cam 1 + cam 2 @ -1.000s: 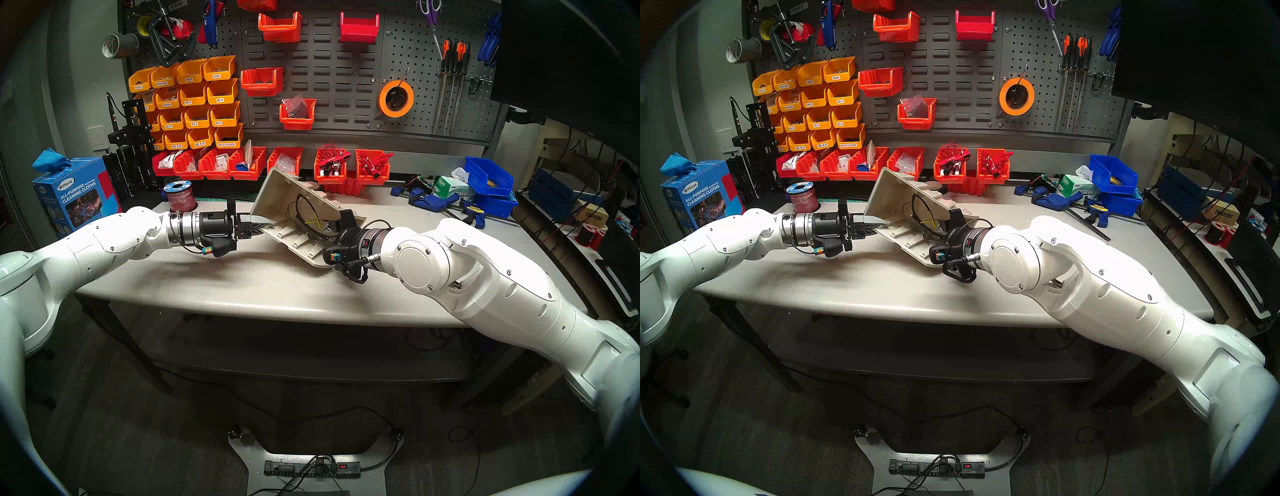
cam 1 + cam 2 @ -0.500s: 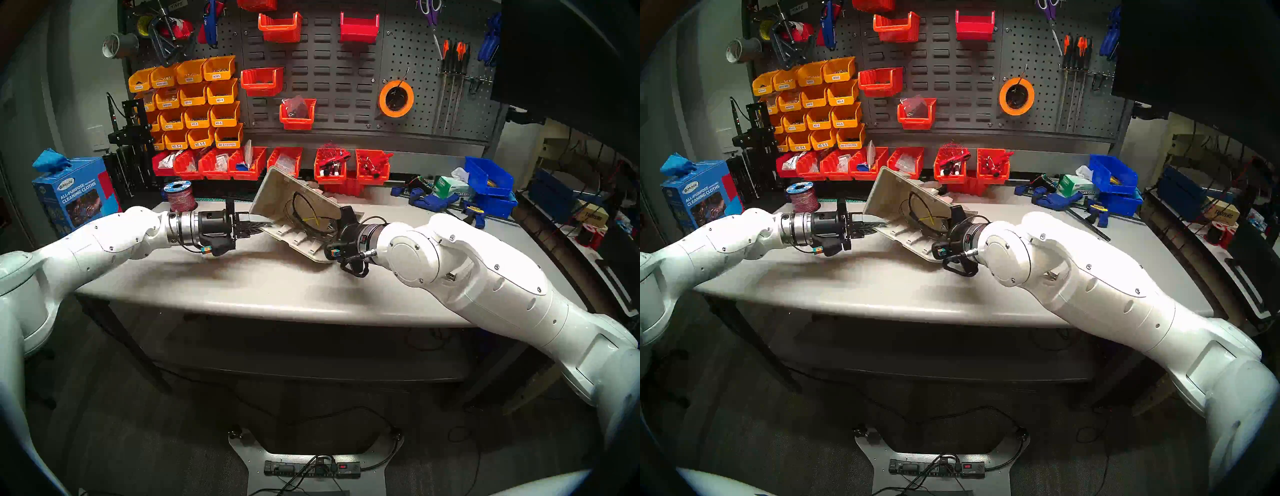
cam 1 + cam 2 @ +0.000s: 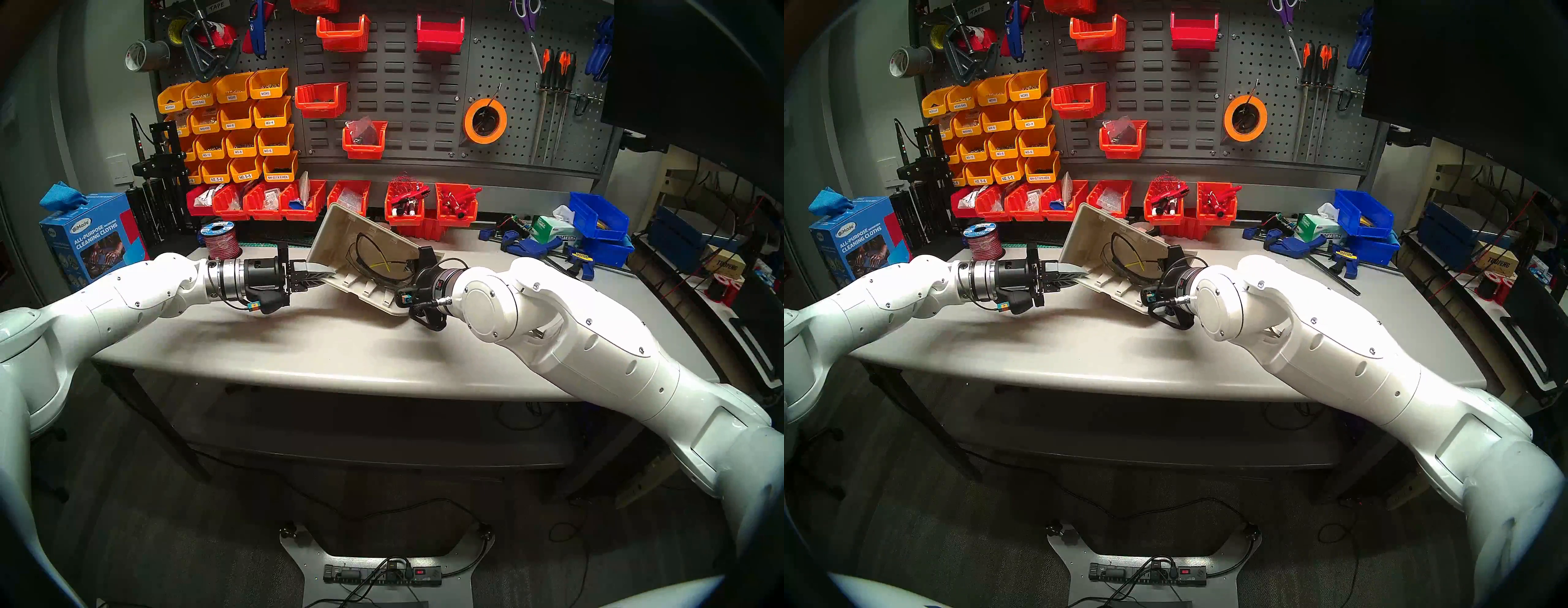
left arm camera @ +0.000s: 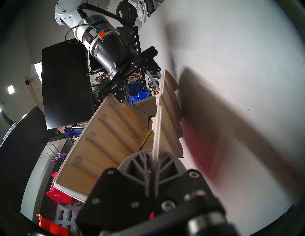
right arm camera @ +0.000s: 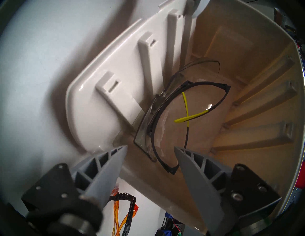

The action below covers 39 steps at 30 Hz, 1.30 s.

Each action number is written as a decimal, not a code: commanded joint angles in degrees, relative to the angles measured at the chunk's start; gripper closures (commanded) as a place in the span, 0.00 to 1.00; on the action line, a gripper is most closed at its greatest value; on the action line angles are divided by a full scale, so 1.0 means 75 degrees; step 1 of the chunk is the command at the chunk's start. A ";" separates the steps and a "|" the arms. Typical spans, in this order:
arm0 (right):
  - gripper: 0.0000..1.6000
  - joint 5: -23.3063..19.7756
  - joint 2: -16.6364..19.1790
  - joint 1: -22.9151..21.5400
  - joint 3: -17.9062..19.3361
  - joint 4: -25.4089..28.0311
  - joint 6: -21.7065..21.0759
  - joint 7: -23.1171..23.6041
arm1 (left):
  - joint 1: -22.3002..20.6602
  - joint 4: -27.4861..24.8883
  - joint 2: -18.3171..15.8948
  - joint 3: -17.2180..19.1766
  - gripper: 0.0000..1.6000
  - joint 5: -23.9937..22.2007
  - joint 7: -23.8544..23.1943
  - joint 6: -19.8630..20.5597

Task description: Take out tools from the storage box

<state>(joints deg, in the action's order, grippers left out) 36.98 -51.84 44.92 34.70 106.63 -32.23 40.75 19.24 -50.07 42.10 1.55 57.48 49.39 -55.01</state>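
Note:
The beige storage box [image 3: 337,237] lies tipped on its side on the table, opening toward me; it also shows in the other head view [image 3: 1085,242]. My left gripper [image 3: 324,276] is shut on the edge of its lower side wall [image 4: 156,148]. The grey glasses with yellow accents [image 5: 184,102] lie inside against the lower wall [image 3: 377,263]. My right gripper [image 5: 150,147] is open at the box's mouth, a finger on each side of the near end of these glasses, not touching. The orange-and-black glasses [image 5: 130,206] lie on the table under the right wrist.
Red bins [image 3: 403,208] line the back of the table behind the box. Blue clamps [image 3: 530,246] and blue bins [image 3: 598,216] stand at the back right. A wire spool [image 3: 220,242] stands behind the left wrist, and a blue cloth carton [image 3: 91,237] at the far left.
My right arm has pushed forward and left, bringing the open gripper deeper into the box's mouth toward the glasses. The left gripper has kept its hold without moving.

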 commanded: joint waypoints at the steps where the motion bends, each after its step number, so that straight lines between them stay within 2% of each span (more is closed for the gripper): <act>1: 0.53 -0.0021 -0.0342 0.0037 0.0033 -0.0788 -0.0303 -0.0087 | -0.0235 -0.0066 -0.0003 0.0138 1.00 -0.0183 0.0520 0.0002; 2: 0.60 -0.0014 -0.0404 0.0002 0.0033 -0.0844 -0.0298 -0.0091 | -0.0238 -0.0063 -0.0002 0.0131 1.00 -0.0181 0.0533 0.0002; 7: 0.56 -0.0203 -0.0863 0.0020 0.0242 -0.1014 -0.0368 -0.0330 | -0.0254 -0.0052 0.0003 0.0097 1.00 -0.0178 0.0584 0.0002; 10: 0.62 -0.0254 -0.1094 0.0006 0.0292 -0.1059 -0.0474 -0.0430 | -0.0251 -0.0059 0.0001 0.0106 1.00 -0.0183 0.0564 0.0002; 15: 0.51 -0.0280 -0.1245 0.0002 0.0293 -0.1149 -0.0528 -0.0552 | -0.0256 -0.0054 0.0002 0.0094 1.00 -0.0180 0.0583 0.0002; 21: 0.45 -0.0330 -0.1293 -0.0029 0.0265 -0.1220 -0.0511 -0.0612 | -0.0262 -0.0051 0.0002 0.0080 1.00 -0.0179 0.0600 0.0002; 26: 0.46 -0.0409 -0.1252 -0.0075 0.0214 -0.1298 -0.0359 -0.0507 | -0.0270 -0.0044 0.0004 0.0059 1.00 -0.0177 0.0623 0.0002; 30: 0.53 -0.0460 -0.1211 -0.0090 0.0164 -0.1366 -0.0228 -0.0418 | -0.0278 -0.0038 0.0007 0.0041 1.00 -0.0177 0.0639 0.0002; 32: 0.72 -0.0486 -0.1213 -0.0086 0.0158 -0.1407 -0.0165 -0.0402 | -0.0282 -0.0035 0.0008 0.0033 1.00 -0.0179 0.0644 0.0002; 33: 0.72 -0.0486 -0.1213 -0.0086 0.0158 -0.1407 -0.0165 -0.0402 | -0.0282 -0.0035 0.0008 0.0033 1.00 -0.0179 0.0644 0.0002; 34: 1.00 -0.0510 -0.1219 -0.0076 0.0164 -0.1437 -0.0121 -0.0407 | -0.0286 -0.0033 0.0009 0.0026 1.00 -0.0181 0.0648 0.0002; 39: 1.00 -0.0562 -0.1201 -0.0052 0.0191 -0.1451 0.0011 -0.0429 | -0.0292 -0.0029 0.0010 0.0012 1.00 -0.0184 0.0655 0.0002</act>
<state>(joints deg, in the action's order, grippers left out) 33.17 -60.83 45.05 35.89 95.46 -33.67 37.55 18.84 -50.23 41.83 1.17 57.30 49.42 -55.08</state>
